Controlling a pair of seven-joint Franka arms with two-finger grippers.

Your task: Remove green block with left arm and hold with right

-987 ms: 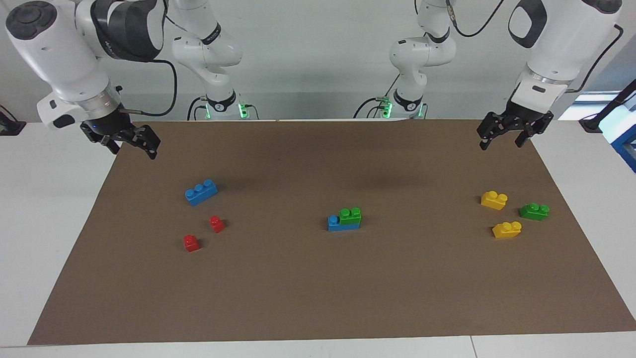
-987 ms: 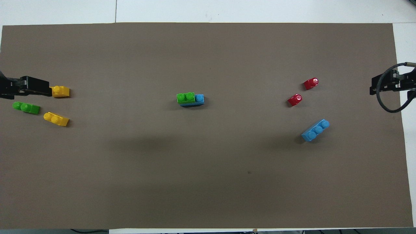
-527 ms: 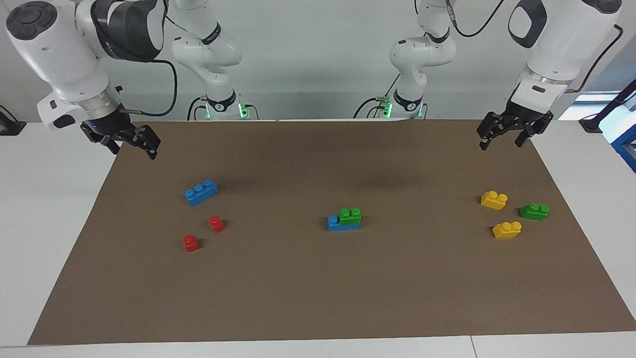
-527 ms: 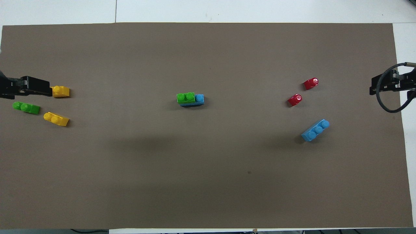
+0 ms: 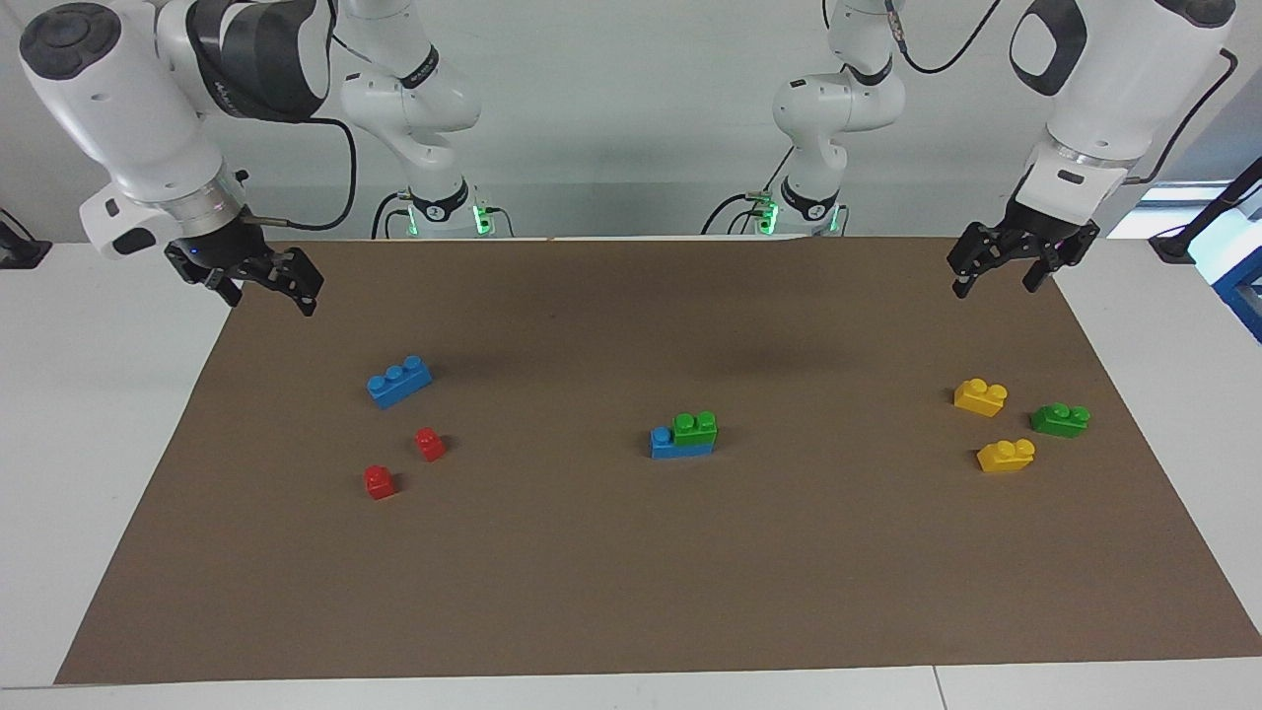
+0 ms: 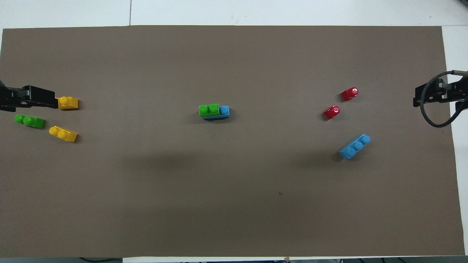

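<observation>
You are at the very start of the job, as far as the scene lets one judge: the green block (image 5: 696, 427) sits pressed onto a blue brick (image 5: 678, 447) in the middle of the brown mat (image 5: 631, 592), covering the end of it toward the left arm's end of the table and leaving one blue stud bare, and neither arm is near it. Your left gripper (image 5: 1003, 277) hangs in the air over the mat's corner at the left arm's end, fingers spread apart and empty. Your right gripper (image 5: 268, 296) hangs over the mat's edge at the right arm's end, also empty, with its fingers apart. The next move, I judge, calls for the right gripper to come in and pinch the blue brick low on its sides so it stays down, then for the left gripper to close on the green block and pull it up off the studs. Do not mistake the loose darker green brick (image 5: 1060, 419) lying between two yellow bricks (image 5: 980, 396) near the left gripper for the target. In the overhead view both grippers are cut off at the frame's edges, and the left one covers part of a yellow brick.
</observation>
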